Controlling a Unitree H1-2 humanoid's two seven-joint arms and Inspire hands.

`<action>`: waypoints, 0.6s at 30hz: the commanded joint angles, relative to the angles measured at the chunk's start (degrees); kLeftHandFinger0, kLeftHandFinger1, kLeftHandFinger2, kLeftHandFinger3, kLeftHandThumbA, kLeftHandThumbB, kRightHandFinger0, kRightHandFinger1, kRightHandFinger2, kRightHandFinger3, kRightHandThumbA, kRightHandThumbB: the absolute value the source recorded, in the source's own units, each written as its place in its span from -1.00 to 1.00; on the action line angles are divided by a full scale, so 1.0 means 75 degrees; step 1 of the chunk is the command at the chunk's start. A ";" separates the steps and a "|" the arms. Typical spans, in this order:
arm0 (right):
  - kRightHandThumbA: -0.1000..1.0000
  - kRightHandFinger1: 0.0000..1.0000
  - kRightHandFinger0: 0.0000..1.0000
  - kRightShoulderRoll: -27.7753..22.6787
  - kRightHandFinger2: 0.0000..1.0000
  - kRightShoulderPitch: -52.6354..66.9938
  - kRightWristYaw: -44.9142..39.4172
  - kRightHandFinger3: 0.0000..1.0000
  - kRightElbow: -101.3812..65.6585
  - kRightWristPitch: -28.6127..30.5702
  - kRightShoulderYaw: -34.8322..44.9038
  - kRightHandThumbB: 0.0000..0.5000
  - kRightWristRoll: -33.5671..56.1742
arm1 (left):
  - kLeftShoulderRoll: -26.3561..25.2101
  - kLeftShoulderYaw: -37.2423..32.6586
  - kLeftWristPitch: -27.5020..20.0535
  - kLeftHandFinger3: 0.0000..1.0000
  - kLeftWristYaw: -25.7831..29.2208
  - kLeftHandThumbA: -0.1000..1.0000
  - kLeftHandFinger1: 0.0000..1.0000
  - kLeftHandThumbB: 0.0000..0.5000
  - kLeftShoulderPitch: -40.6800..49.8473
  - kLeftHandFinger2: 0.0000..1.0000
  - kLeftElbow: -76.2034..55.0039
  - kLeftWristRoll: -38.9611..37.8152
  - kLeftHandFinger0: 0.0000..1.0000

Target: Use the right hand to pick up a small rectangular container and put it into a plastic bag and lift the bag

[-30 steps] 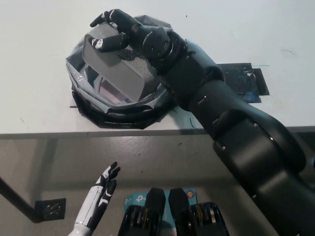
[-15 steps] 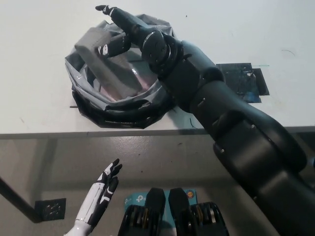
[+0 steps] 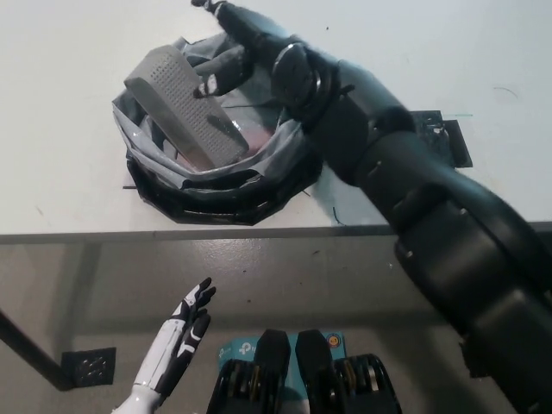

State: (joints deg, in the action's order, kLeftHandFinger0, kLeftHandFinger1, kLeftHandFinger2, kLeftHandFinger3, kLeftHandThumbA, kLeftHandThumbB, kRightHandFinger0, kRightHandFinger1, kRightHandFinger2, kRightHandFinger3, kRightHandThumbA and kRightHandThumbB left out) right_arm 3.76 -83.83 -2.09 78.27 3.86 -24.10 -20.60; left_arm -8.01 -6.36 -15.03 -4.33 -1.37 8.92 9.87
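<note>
One grey rectangular container (image 3: 183, 108) lies tilted in the mouth of the one plastic bag (image 3: 164, 185), in the upper left of the frame, its lower end down inside the bag and its upper end poking above the rim. The black right hand (image 3: 231, 47) sits just right of and above it, fingers spread and clear of its upper edge, not clamped. The bag rests on the white bench (image 3: 69, 86). The white left hand (image 3: 183, 332) hangs at lower left, fingers apart, holding nothing.

container (image 3: 183, 108) in bag (image 3: 216, 185) (tilted) | bag on table (image 3: 69, 112) | right hand (image 3: 250, 47) behind
</note>
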 commanded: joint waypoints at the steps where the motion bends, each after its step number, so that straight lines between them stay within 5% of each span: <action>1: 0.97 1.00 1.00 -0.0491 1.00 -0.0735 0.0020 1.00 -0.0175 0.0228 -0.0053 0.81 -0.0222 | -0.0124 -0.0043 -0.0323 1.00 -0.0031 1.00 1.00 0.23 -0.0175 1.00 -0.0202 0.0095 1.00; 10: 1.00 1.00 1.00 -0.1066 1.00 -0.0642 0.1503 1.00 -0.0304 -0.0030 -0.0333 0.62 -0.0852 | -0.0087 -0.0011 -0.0103 1.00 -0.0041 0.92 1.00 0.25 -0.0130 1.00 -0.0263 0.0008 1.00; 18: 1.00 1.00 1.00 -0.1034 1.00 -0.0333 0.1437 1.00 -0.0170 -0.0593 -0.0207 0.81 -0.0737 | -0.0080 -0.0052 -0.0097 1.00 -0.0069 0.94 1.00 0.22 -0.0091 1.00 -0.0293 0.0023 1.00</action>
State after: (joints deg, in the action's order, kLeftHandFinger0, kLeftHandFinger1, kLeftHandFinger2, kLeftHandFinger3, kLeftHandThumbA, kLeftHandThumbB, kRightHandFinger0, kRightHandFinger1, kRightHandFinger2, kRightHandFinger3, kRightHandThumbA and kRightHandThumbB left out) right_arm -3.71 -84.28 6.13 77.98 1.99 -26.36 -25.62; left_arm -8.21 -6.46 -15.04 -4.36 -1.75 8.37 10.06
